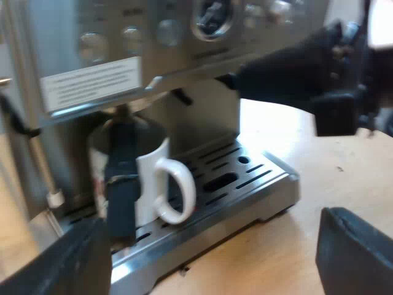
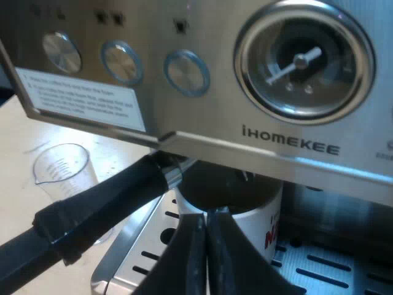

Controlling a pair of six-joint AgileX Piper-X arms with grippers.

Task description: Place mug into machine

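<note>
The espresso machine [image 2: 288, 147] looms over everything, its pressure gauge [image 2: 301, 61] just above where I am working. Below it, the slotted drip tray [image 1: 245, 184] sits on the wooden table [image 1: 295, 246]. The metal holder is locked in under the panel, and its dark handle [image 2: 104, 209] juts out over the tray's edge. The white mug [image 1: 150, 178] stands upright on the tray directly beneath that holder, toward one end of the grate and set in from its outer edge, so I judge the placing all but done. A clear measuring glass [image 2: 64, 166] stands on the table just beside the tray's end. My right gripper [image 2: 206, 216] has its fingers pressed together in the air, away from the mug and above its rim, with nothing visible between them. My left gripper [image 1: 212, 246] hangs off the tray's outer edge, fingers spread wide and empty. The mug looks like glazed ceramic: stiff, moderately heavy, slick under rubber and likely to chip against the steel. If it needs shifting, I would pinch its wall at the rim, one finger inside, or hook the handle loop [image 1: 177, 190], which faces the tray's outer edge.
</note>
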